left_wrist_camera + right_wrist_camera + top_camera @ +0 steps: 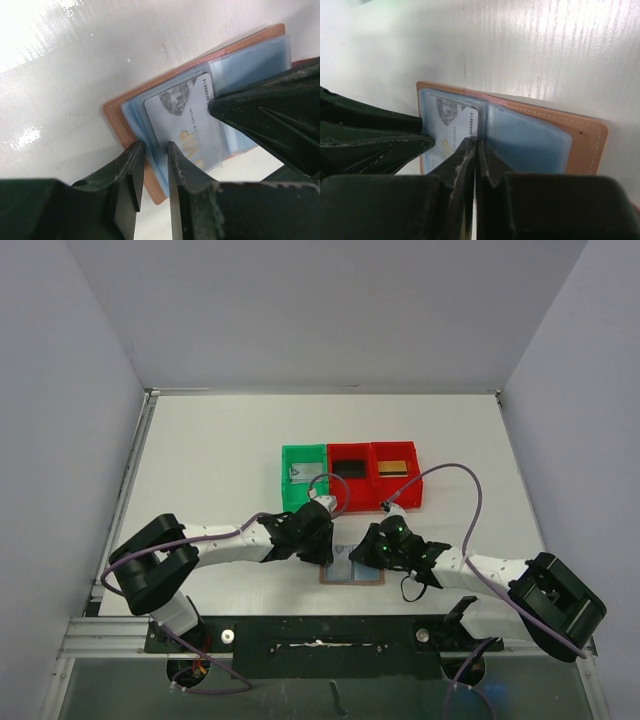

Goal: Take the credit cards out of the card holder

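Note:
The card holder lies open on the table near the arms, brown leather with blue-grey pockets. A pale silver credit card printed "VIP" sticks partly out of a left-side pocket. My left gripper is closed on the holder's left edge, with pocket sleeves between its fingers. My right gripper is shut on the card's inner edge at the holder's fold. A silver-grey card, a black card and a gold-tan card lie in the bins.
A green bin and two red bins stand in a row just behind the holder. Both arms meet over the holder, their fingertips close together. Grey walls enclose the white table.

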`<state>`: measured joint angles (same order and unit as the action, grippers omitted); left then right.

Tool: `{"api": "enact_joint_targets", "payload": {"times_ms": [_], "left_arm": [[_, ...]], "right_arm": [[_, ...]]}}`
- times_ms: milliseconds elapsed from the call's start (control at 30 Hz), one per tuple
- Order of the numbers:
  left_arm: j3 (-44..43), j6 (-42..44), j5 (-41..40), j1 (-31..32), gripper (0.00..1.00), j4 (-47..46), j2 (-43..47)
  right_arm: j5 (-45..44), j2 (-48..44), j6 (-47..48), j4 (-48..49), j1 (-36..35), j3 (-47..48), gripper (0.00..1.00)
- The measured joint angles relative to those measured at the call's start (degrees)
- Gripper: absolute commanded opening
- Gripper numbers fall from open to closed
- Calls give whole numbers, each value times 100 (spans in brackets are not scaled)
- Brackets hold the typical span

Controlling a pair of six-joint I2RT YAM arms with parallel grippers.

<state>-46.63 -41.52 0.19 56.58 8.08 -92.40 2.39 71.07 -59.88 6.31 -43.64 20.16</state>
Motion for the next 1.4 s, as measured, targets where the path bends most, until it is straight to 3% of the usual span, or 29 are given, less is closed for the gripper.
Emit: {"api": "enact_joint_targets", "payload": {"times_ms": [433,700,1033,1233,1400], "left_arm": [[0,2,-39,0,21,76,35],[-2,22,-35,0,23,81,35],[-68,57,-164,13,39,557,144],[-297,68,-345,101,38,938,243],[-326,66,-295,146,29,868,402]], "right_arm": [[636,-431,186,442,286,-334,0],[680,-481,98,404,348,-411,30],[684,-247,92,411,195,-413,24],[638,-201,-13,435,192,-413,22],[570,-214,-61,433,192,-413,24]]}}
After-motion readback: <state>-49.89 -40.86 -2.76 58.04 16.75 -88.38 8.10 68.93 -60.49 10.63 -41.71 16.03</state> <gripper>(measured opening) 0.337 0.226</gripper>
